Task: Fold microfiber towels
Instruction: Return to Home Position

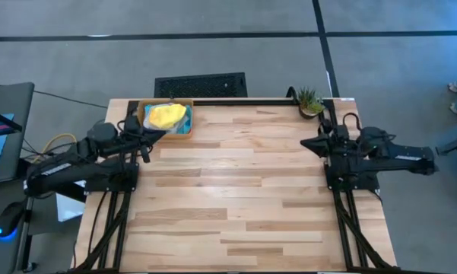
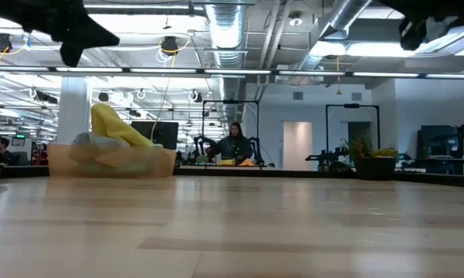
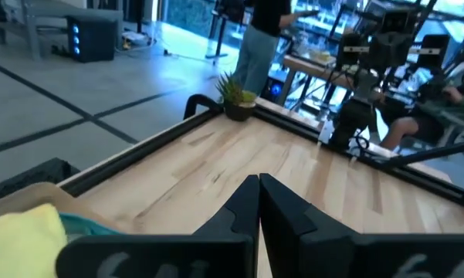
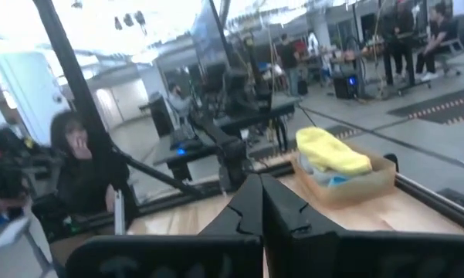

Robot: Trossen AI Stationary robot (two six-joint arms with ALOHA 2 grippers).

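Checking end-of-job state w/ tray (image 2: 112, 164) as ref. Yellow towel (image 1: 167, 116) lies heaped on top inside tray, bulging above the rim. Blue towel (image 1: 184, 129) shows under it at one end. Grey towel (image 2: 89, 140) peeks over the wall in low view. What else lies beneath cannot be told. No towel seen outside tray

L gripper (image 3: 259, 184): fingers pressed together, nothing between them. Pos: high above tray's near long wall, at about its middle. No contact w/ wall. Fingers point along that wall, not into tray, so the towels sit off to the side of the tips, not ahead

R gripper (image 4: 255, 184): fingers together, empty, well apart from tray, across the table from it and aimed toward it. Plant (image 1: 309, 101) stands near R arm, roughly in line w/ tray's far wall

Key relation: tray's long axis runs arm-to-arm across the table, and L arm is by far the nearer

Judgement: folding looks done; step in hand is parking the arms. L arm's retreat should go away from tray wall, toward its own side, w/o any sideways drag. A low sweep toward tray risks nudging it or snagging the yellow heap. R arm has free room
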